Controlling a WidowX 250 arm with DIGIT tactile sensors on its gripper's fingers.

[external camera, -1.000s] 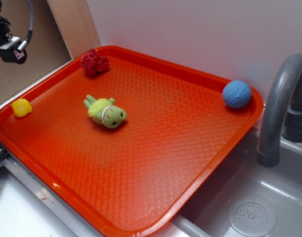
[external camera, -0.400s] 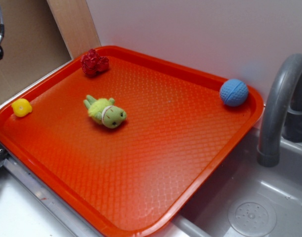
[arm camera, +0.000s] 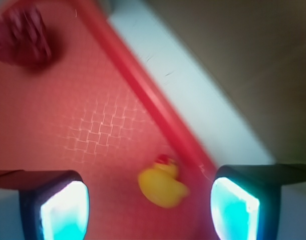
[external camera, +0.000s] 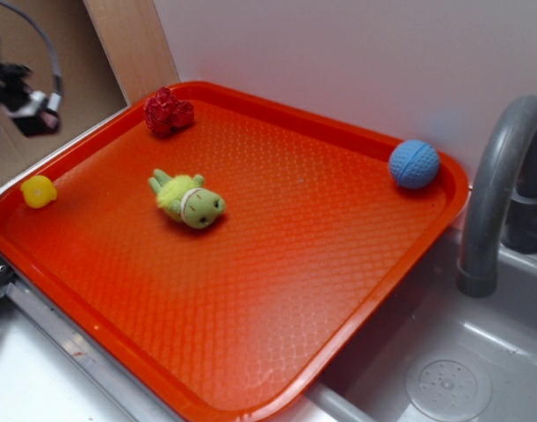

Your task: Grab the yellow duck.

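Now, in the exterior view, the yellow duck (external camera: 39,191) sits at the far left corner of the orange tray (external camera: 277,290), just inside the raised rim. My gripper barely shows here: only a dark part of my arm with a cable at the upper left edge, above and a little behind the duck, well off the tray surface. From this view I cannot tell how my jaws stand. The green plush toy (external camera: 188,200) lies nearer the tray's middle, well apart from the duck; the red knobbly toy (external camera: 168,111) sits by the back rim, and the blue ball (external camera: 414,164) rests in the far right corner near the grey faucet (external camera: 497,185). None of them crowds the duck; only the rim does.

In the wrist view, my gripper (arm camera: 150,205) is spread wide and holds nothing; the two fingers (arm camera: 62,210) frame the bottom of the picture. The duck (arm camera: 163,186) lies between them, slightly toward the right-hand finger, and close against the tray rim (arm camera: 142,85) that runs diagonally past it. Its head, with the orange-red spot, points up in this picture, toward the rim; its long axis slants from upper left to lower right, though blur softens the outline. I judge the descent must go nearly straight down, shifted a touch toward the rim side, and the rim could foul my right-hand finger as I close.
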